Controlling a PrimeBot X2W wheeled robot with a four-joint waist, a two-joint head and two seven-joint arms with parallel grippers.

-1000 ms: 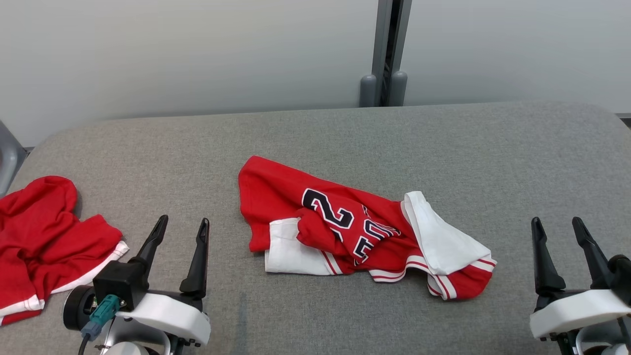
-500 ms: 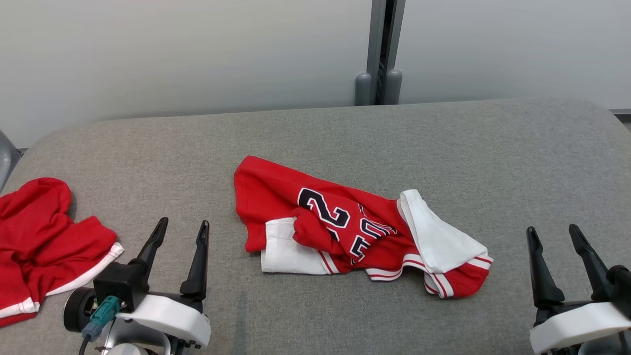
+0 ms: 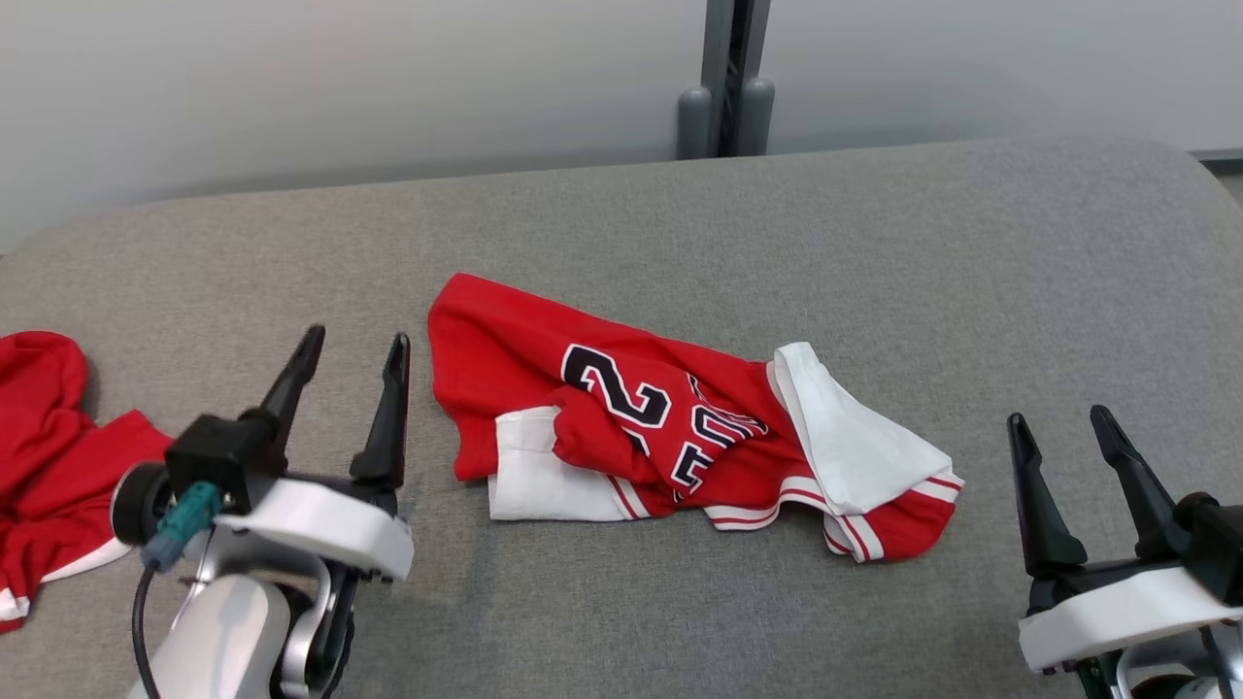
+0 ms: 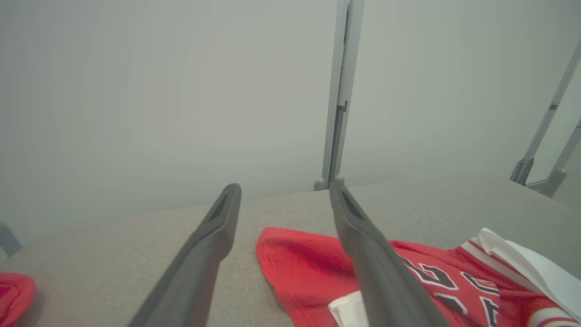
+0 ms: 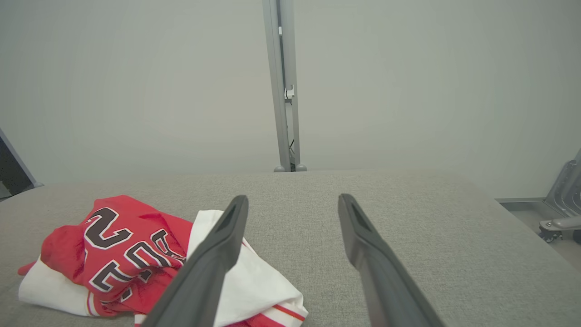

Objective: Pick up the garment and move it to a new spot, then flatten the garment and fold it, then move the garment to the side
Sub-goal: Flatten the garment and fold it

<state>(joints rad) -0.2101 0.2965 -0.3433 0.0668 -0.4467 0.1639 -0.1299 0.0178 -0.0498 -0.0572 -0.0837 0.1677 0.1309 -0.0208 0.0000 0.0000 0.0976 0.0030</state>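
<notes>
The garment (image 3: 680,427), a red-and-white numbered jersey, lies crumpled at the middle of the worktop (image 3: 874,243). Left pincer (image 3: 355,340): fingers well apart, holding nothing, just beside the jersey's left edge. Right pincer (image 3: 1058,417): likewise spread and empty, near the white-trimmed end, not touching. Pick-up not yet begun. Risk: folds overlap, so a pinch may catch one layer only and drag the cloth unevenly; layer count at the near hem is unclear. A second red cloth (image 3: 49,456) beside the left arm could snag.

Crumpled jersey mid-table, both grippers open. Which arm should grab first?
Left, probably: the left gripper sits beside the jersey, with red cloth ahead of it in the wrist view. The right gripper stands farther off, bare table between.
</notes>
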